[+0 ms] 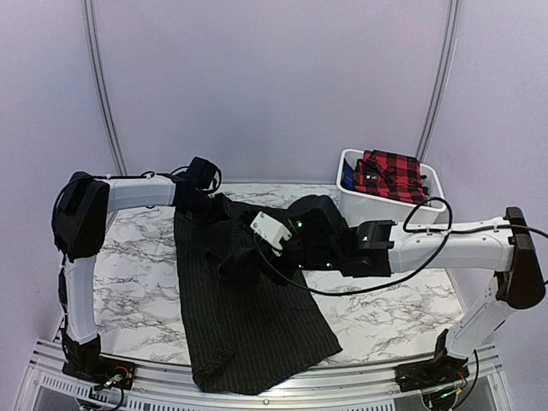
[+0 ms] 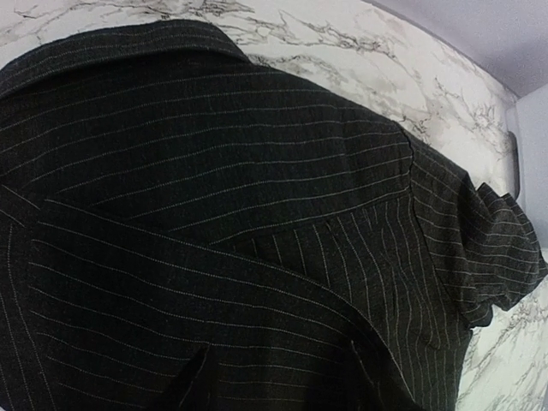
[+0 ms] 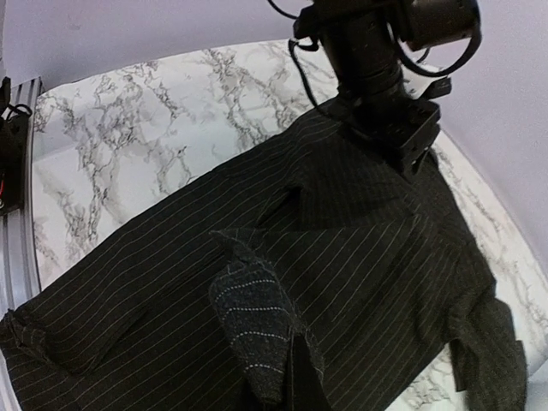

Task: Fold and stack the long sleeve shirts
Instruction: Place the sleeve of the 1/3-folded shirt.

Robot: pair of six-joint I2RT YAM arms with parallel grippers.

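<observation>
A black pinstriped long sleeve shirt (image 1: 248, 317) lies spread over the marble table (image 1: 137, 257), its hem hanging to the near edge. My right gripper (image 1: 244, 257) is over its middle, shut on a raised fold of the cloth (image 3: 257, 325) that hides the fingertips. My left gripper (image 1: 208, 201) is at the shirt's far end by the collar, also visible in the right wrist view as the left gripper (image 3: 402, 137) pressed to the fabric. Pinstriped cloth (image 2: 257, 214) fills the left wrist view, and its open fingertips show dark at the bottom edge. A red-and-black plaid shirt (image 1: 390, 171) lies in a bin.
The white bin (image 1: 351, 204) stands at the back right of the table, next to the right arm's forearm. A black cable loops above that forearm (image 1: 428, 240). Bare marble shows left of the shirt and at the front right (image 1: 385, 317).
</observation>
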